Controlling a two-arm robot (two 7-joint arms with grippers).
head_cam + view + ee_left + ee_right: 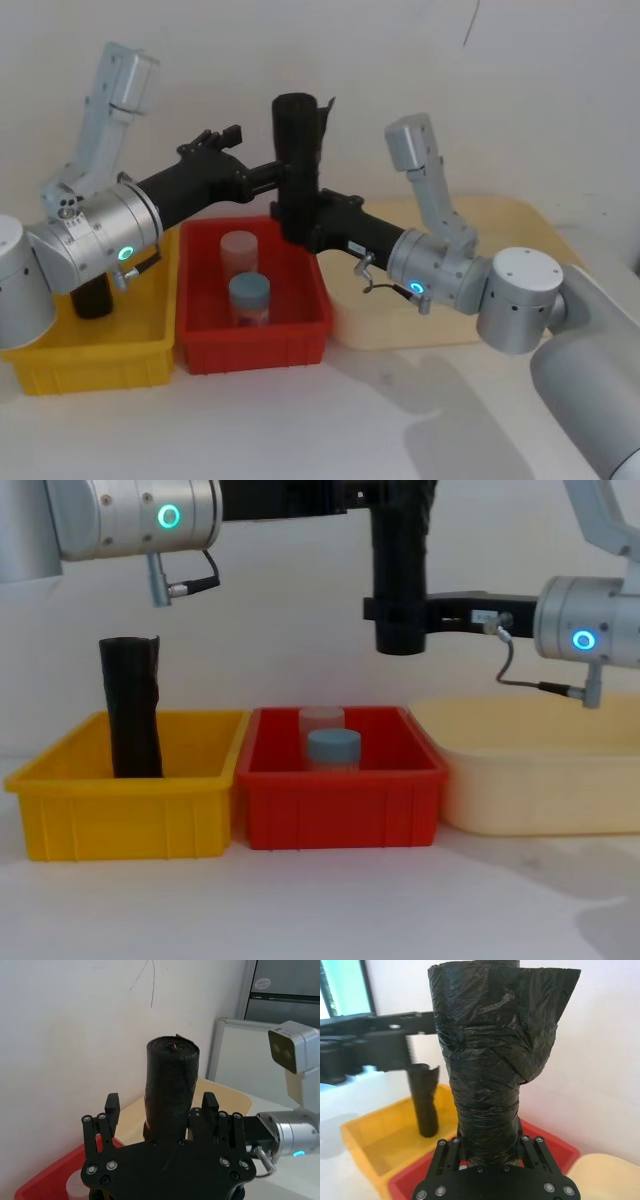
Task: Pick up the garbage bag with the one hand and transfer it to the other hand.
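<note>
The garbage bag, a tall black roll of wrinkled plastic, is held upright in the air above the back of the red bin. My right gripper, on the wrist with the blue ring light, is shut on the bag's lower end. My left gripper, on the wrist with the green-teal light, reaches in from the left at the bag's upper part. In the left wrist view its fingers stand open on either side of the bag, with a gap on one side.
A yellow bin at the left holds another black roll with a ragged top. The red bin holds a translucent jar and a blue-lidded jar. A cream tray sits at the right, under the right arm.
</note>
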